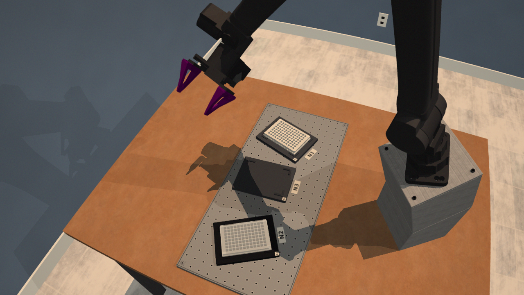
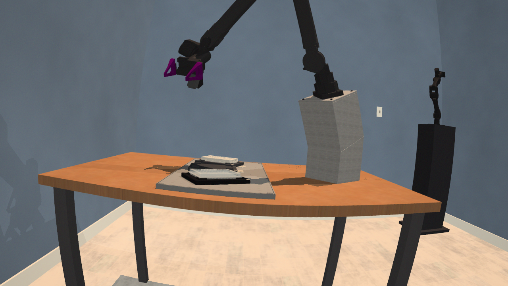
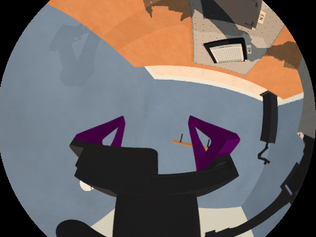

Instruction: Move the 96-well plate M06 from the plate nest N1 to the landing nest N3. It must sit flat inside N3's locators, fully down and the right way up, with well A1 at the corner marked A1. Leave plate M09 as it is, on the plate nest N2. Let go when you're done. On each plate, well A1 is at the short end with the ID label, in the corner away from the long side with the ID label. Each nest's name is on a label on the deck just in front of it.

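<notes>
An orange table [image 1: 120, 190] carries a grey perforated deck [image 1: 322, 161]. Plate M06 [image 1: 286, 136] sits in nest N1 [image 1: 262, 138], nest N3 [image 1: 264, 178] lies bare, plate M09 [image 1: 244, 238] rests in N2. High above, the gripper [image 1: 198, 90] hangs spread wide, holding nothing.

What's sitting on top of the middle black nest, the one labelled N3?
Nothing sits on the N3 nest; its dark top shows bare apart from small corner locators, partly in the arm's shadow. Both well plates rest on the other nests. The open gripper holds nothing.
</notes>
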